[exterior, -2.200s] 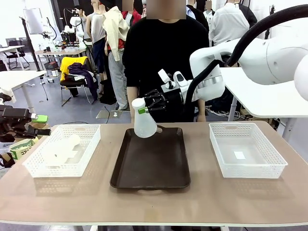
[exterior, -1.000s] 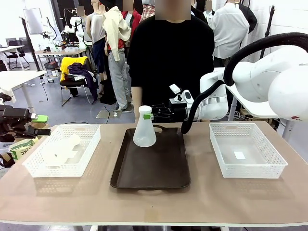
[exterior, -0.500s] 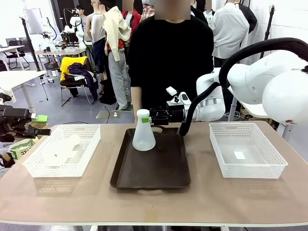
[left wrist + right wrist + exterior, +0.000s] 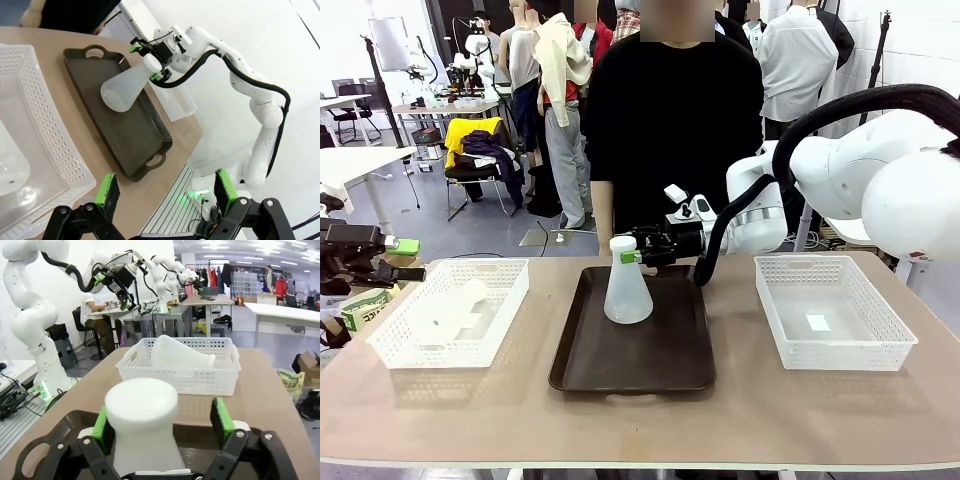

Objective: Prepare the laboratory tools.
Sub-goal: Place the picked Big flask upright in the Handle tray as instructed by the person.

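Observation:
One frosted-white conical flask (image 4: 627, 288) stands upright on the dark brown tray (image 4: 655, 360), toward its far end. My right gripper (image 4: 630, 257) reaches in sideways from the right at neck height. In the right wrist view, the right gripper (image 4: 162, 422) is open, its green pads on either side of the flask's neck (image 4: 142, 415) with a gap on one side. A second flask (image 4: 455, 305) lies on its side in the left white basket (image 4: 440, 360). My left gripper (image 4: 167, 192) hovers open and empty off the table's left side, beyond that basket.
An empty white mesh basket (image 4: 840, 355) sits on the right of the table. A person in black stands at the far edge behind the tray. The near half of the tray is bare.
The right gripper carried the tilted flask down, stood it upright on the tray and has now opened off its neck. The left arm has not moved.

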Controlling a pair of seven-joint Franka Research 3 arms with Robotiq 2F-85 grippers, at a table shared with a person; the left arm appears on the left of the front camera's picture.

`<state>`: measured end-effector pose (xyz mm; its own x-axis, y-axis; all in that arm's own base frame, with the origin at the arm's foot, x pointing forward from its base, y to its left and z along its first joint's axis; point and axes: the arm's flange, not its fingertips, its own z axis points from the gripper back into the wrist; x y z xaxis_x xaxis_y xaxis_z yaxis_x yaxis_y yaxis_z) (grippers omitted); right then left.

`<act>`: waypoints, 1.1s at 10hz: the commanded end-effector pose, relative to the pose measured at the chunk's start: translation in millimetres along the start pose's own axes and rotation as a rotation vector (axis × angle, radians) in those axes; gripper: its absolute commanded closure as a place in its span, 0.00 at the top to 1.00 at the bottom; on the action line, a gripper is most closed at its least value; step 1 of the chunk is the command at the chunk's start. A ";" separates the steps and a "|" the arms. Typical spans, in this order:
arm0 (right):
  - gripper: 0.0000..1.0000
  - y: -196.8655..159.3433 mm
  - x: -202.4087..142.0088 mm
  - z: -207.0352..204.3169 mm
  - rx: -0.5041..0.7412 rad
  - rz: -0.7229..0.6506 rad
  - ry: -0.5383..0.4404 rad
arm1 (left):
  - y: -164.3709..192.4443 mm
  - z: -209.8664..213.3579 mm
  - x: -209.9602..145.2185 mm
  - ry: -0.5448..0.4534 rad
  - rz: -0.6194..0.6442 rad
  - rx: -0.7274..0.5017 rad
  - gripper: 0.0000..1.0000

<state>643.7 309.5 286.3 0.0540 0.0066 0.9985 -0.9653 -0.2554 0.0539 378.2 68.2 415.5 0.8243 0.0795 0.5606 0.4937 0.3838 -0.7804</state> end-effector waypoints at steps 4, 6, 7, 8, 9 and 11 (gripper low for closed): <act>1.00 -0.8 8.4 -2.6 0.027 -0.027 0.019 | -0.7 1.4 0.2 -0.009 -0.002 -0.011 1.00; 1.00 0.7 16.0 -3.2 0.002 -0.045 0.028 | -0.7 1.4 0.2 -0.009 -0.002 -0.011 1.00; 1.00 0.0 2.7 -3.7 0.007 -0.012 0.003 | -0.7 1.4 0.2 -0.009 -0.002 -0.011 1.00; 1.00 0.0 2.7 -3.7 0.007 -0.012 0.003 | -0.7 1.4 0.2 -0.009 -0.002 -0.011 1.00; 1.00 0.0 2.7 -3.7 0.007 -0.012 0.003 | -0.7 1.4 0.2 -0.009 -0.002 -0.011 1.00; 1.00 0.0 2.7 -3.7 0.007 -0.012 0.003 | -0.7 1.4 0.2 -0.009 -0.002 -0.011 1.00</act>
<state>643.0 313.5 288.3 0.0732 0.0156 0.9972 -0.9624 -0.2610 0.0747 378.2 68.2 415.5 0.8243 0.0795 0.5606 0.4937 0.3837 -0.7804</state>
